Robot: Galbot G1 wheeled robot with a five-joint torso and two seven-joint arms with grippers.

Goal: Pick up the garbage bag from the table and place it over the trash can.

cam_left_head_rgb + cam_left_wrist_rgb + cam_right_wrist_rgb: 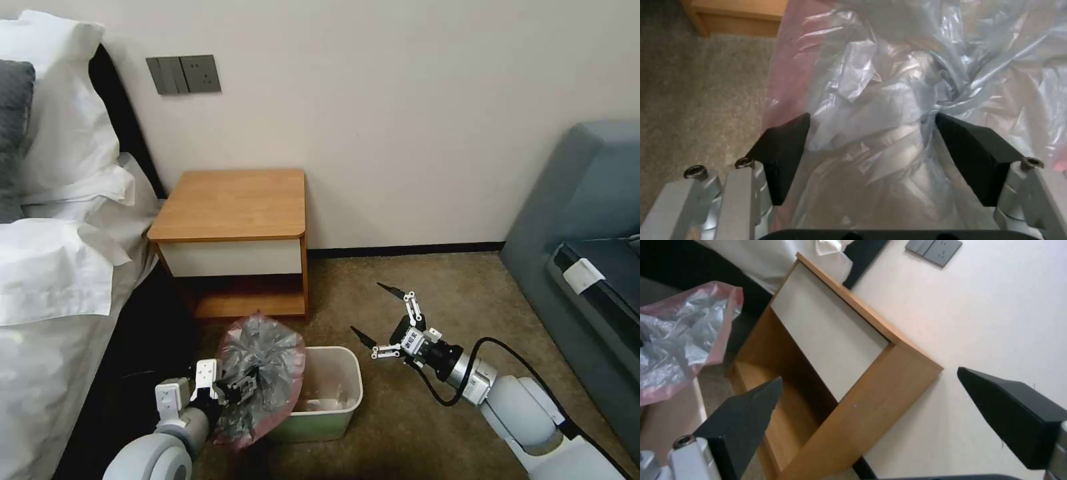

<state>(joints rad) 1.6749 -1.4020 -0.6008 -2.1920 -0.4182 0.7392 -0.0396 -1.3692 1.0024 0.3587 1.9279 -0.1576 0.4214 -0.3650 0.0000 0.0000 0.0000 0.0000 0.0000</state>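
The garbage bag (261, 370), crinkly silver-grey with pink edges, stands bunched over the left end of the trash can (337, 397), a cream bin with a green base on the carpet. My left gripper (241, 387) reaches into the bag from the left. In the left wrist view its black fingers (784, 153) stand wide apart, open, with the plastic (889, 83) billowing between them. My right gripper (365, 307) hovers open above the carpet, right of the bin, nothing in it. The table (233, 200) stands behind the bin with a bare top. The right wrist view looks past my open gripper (869, 380) at the table (826, 340) and the bag (680, 330).
A bed with white linen (60, 267) lies to the left, close to my left arm. A grey sofa (587, 220) borders the right side. Open brown carpet (413, 413) spreads between the bin and the sofa. A wall socket panel (183, 73) is above the table.
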